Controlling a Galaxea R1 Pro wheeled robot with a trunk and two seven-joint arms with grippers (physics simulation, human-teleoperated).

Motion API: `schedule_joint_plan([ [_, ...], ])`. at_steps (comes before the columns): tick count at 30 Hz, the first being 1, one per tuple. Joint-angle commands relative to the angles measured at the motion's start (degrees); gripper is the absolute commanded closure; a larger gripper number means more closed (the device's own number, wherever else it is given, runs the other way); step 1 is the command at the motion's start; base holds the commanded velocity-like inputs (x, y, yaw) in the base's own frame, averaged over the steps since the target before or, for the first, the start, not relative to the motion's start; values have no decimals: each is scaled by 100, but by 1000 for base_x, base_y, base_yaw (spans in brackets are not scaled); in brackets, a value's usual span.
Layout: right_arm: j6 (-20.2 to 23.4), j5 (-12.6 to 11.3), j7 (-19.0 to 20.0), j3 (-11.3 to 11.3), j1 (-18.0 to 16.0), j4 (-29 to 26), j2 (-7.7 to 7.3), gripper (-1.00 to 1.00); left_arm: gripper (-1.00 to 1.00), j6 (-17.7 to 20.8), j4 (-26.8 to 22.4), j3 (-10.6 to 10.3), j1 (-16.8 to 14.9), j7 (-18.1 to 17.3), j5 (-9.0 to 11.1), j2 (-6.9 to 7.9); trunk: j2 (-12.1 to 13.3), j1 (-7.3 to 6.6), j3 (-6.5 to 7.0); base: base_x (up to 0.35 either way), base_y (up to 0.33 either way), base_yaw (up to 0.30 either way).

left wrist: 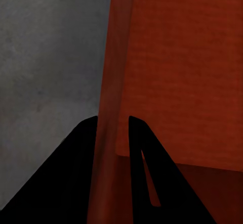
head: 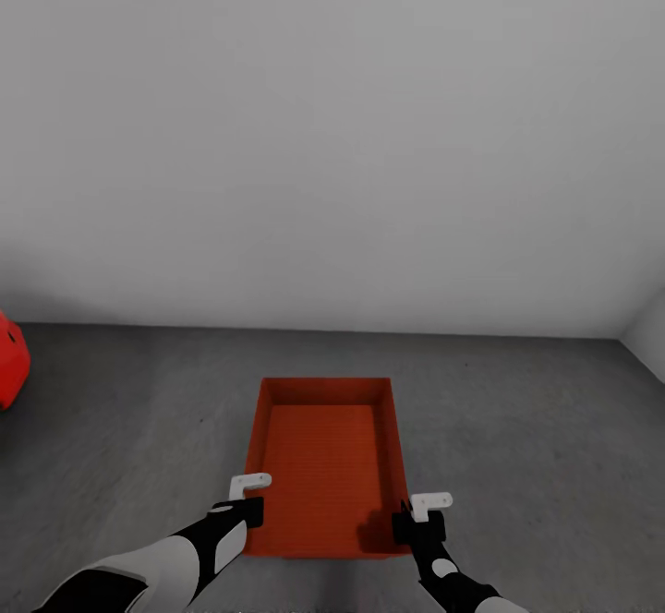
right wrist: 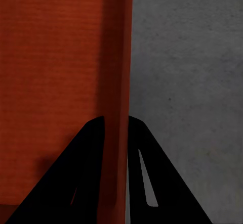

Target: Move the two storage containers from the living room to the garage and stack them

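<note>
Left gripper [head: 247,502] is pinching the bin [head: 325,465] wall at seven o'clock; right gripper [head: 417,519] is clamping the wall at five. The bin is held up above the garage floor [head: 517,428], car [head: 11,359] at nine. Judging it the placing step, next the bin needs lowering to the floor, then both grippers opening, then fetching the second bin.

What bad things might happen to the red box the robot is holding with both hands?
1. Each gripper pinches just a thin side wall: the left gripper on one wall of the box, the right gripper on the opposite wall. If one slips, the box could tilt or drop onto the floor.
2. If the two arms don't move together, the box might twist.
3. Both grips sit near the robot's end, so the far end may sag.
</note>
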Motion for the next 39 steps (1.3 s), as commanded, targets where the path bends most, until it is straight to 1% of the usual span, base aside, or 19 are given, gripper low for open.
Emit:
schedule_joint_plan([
  [1,-20,-62,-81,37,-5,13,-1,100,100,7,-5,24,-4,-9,25,-4,-6,1,-16,0,0,0],
  [39,-22,-55,-82,37,-5,13,-1,100,100,7,-5,23,-4,-9,25,-4,-6,1,-363,0,0,0],
])
